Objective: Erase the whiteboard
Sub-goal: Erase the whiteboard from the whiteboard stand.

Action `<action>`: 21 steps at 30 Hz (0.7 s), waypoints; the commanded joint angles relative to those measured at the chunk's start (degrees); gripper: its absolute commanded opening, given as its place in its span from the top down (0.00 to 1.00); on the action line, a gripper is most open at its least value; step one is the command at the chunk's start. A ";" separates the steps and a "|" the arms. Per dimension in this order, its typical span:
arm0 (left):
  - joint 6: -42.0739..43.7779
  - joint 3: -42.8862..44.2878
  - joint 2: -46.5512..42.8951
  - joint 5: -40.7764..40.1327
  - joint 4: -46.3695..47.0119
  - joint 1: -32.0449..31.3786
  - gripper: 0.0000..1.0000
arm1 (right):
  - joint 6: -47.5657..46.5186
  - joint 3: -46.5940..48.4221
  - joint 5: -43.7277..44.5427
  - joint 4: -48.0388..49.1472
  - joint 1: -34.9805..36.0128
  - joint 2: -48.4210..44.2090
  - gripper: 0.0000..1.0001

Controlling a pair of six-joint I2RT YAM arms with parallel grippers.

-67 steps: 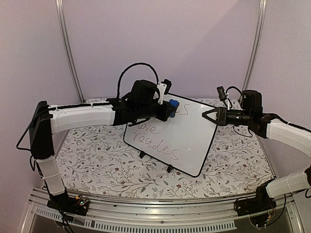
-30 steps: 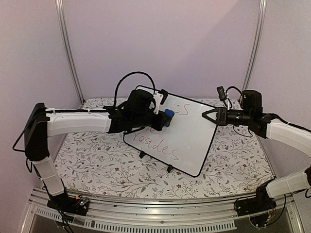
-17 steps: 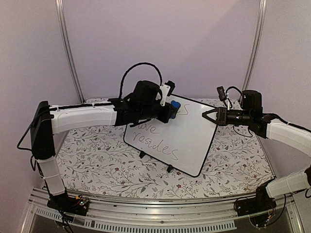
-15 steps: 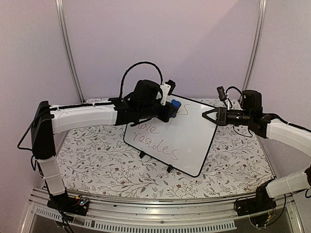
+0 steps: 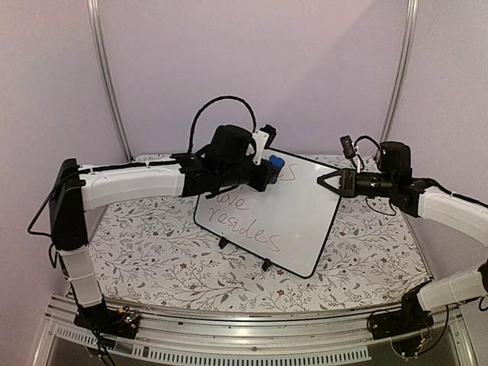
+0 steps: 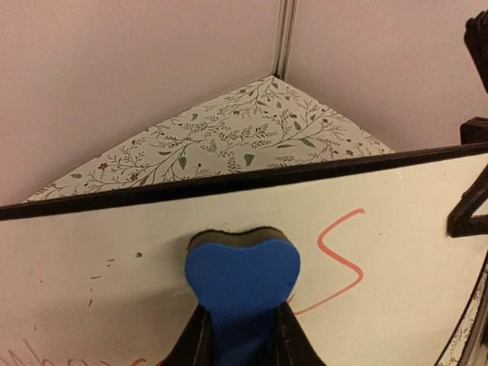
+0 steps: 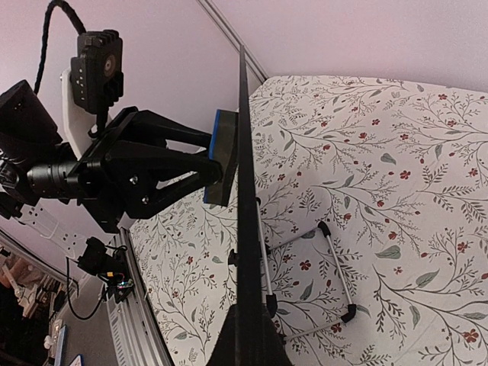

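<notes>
Left gripper (image 6: 242, 335) clamped on blue eraser (image 6: 242, 278), back up at whiteboard (image 5: 301, 221) top edge beside S (image 6: 339, 255) after dipping lower. Right gripper (image 5: 322, 181) pinches right edge. Most writing left.

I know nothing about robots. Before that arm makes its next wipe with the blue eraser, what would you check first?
1. Blue eraser clamped in the left gripper: ok.
2. Its pad flat against the whiteboard: not ok, its lower end is tilted off the board, seen edge-on from the right wrist.
3. Board steadied by the right gripper, shut on its edge: ok.
4. Board's feet standing on the table: ok.
5. Board clean: not ok, writing shows below the eraser.
6. How hard the eraser presses: cannot tell.
</notes>
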 commanded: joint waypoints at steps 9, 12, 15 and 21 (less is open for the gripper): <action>-5.75 -13.04 -3.31 2.17 -0.61 -0.43 1.00 | -7.66 0.37 -5.15 -4.87 3.16 0.54 1.00; -5.96 -14.40 -3.54 2.24 -0.15 -0.60 1.00 | -7.69 0.28 -5.00 -4.87 3.20 0.47 1.00; -5.74 -14.41 -3.57 2.36 0.55 -0.60 1.00 | -7.71 0.28 -4.96 -4.81 3.15 0.43 1.00; -4.41 -10.21 -2.73 2.82 0.98 -0.74 1.00 | -7.61 0.19 -4.90 -4.78 3.15 0.43 1.00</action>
